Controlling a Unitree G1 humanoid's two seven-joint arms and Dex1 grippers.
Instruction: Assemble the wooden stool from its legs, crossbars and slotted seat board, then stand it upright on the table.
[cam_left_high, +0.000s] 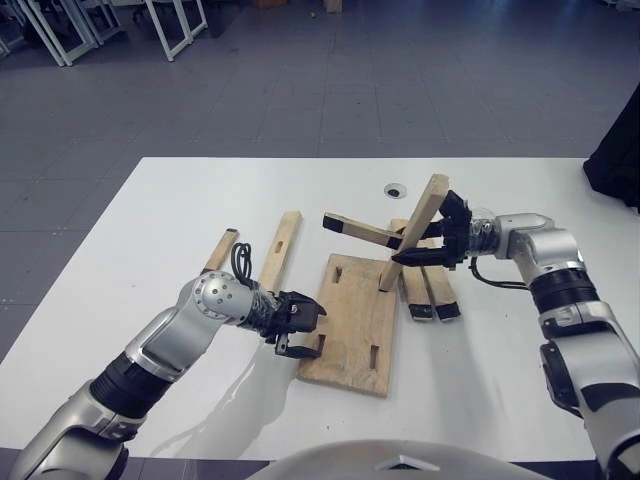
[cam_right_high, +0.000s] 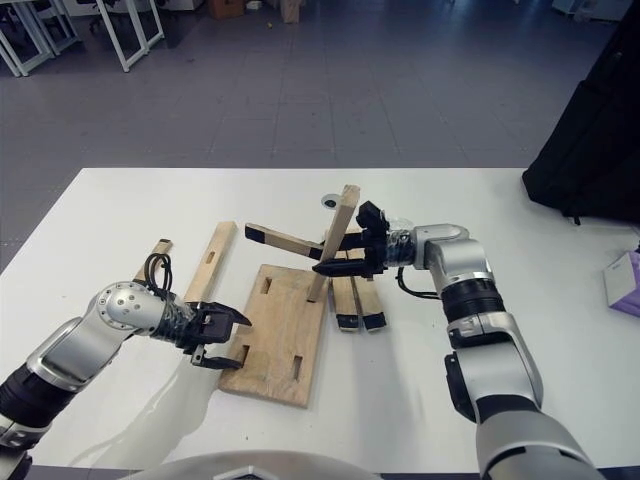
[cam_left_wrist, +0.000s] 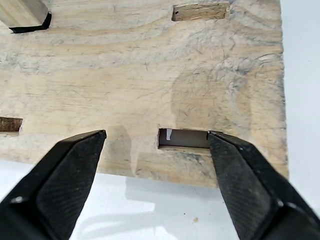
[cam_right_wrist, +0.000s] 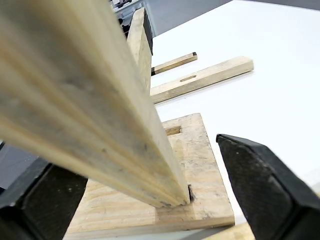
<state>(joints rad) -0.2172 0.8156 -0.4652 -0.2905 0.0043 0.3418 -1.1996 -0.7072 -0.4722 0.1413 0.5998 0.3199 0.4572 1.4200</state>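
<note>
The slotted seat board (cam_left_high: 350, 320) lies flat in the middle of the white table. A leg (cam_left_high: 420, 222) stands tilted in its far right slot, with a black-tipped crossbar (cam_left_high: 358, 230) jutting out to the left from it. My right gripper (cam_left_high: 432, 252) is open around this leg; in the right wrist view the leg (cam_right_wrist: 100, 100) lies against one finger and a gap shows before the other finger (cam_right_wrist: 265, 190). My left gripper (cam_left_high: 298, 327) is open at the board's near left edge, its fingertips on either side of a slot (cam_left_wrist: 183, 138).
Two loose wooden pieces (cam_left_high: 221, 250) (cam_left_high: 280, 250) lie left of the board. Two more black-tipped pieces (cam_left_high: 430, 295) lie right of it, under my right gripper. A cable hole (cam_left_high: 396, 188) sits at the table's far side. A black bag (cam_right_high: 590, 140) stands off the right edge.
</note>
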